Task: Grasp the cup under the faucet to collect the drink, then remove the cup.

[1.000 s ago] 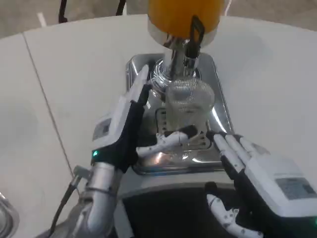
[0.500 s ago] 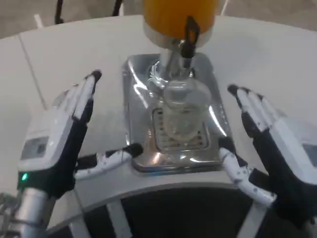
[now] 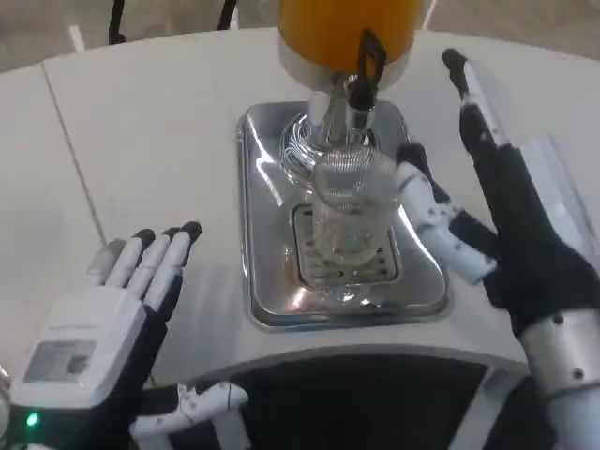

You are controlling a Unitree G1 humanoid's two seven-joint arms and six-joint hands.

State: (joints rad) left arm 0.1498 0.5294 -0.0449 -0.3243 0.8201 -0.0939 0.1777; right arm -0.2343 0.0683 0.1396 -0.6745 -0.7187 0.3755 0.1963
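The left hand (image 3: pixel 103 352) is hovering closest to us, above the left side of the white table (image 3: pixel 141 141). Its white back is facing up. Its fingers (image 3: pixel 150 262) are lying straight and close side by side, pointing away over the table, and its thumb (image 3: pixel 197 403) is sticking out to the side near the table's front edge. It is holding nothing and it is well apart from the tray.

A little farther off, the shiny metal tray (image 3: pixel 258 234) is lying flat in the middle of the table. It has a small grate (image 3: pixel 319 267) in it. The clear cup (image 3: pixel 352 211) is standing upright on the grate, right under the faucet (image 3: pixel 361 89). I cannot tell if there is any drink in the cup.

The right hand (image 3: pixel 511 202) is held on its edge in the air, higher than the cup, on the right side of the tray. Its dark palm is facing the cup. Its long fingers (image 3: pixel 473 89) are stretching up and away, and its thumb (image 3: pixel 431 211) is pointing toward the cup. The hand is wide open and holding nothing. I cannot tell if the thumb is touching the glass.

Farthest away, the big orange drink tank (image 3: pixel 342 28) is sitting on a silver stand (image 3: pixel 323 131) behind the cup.
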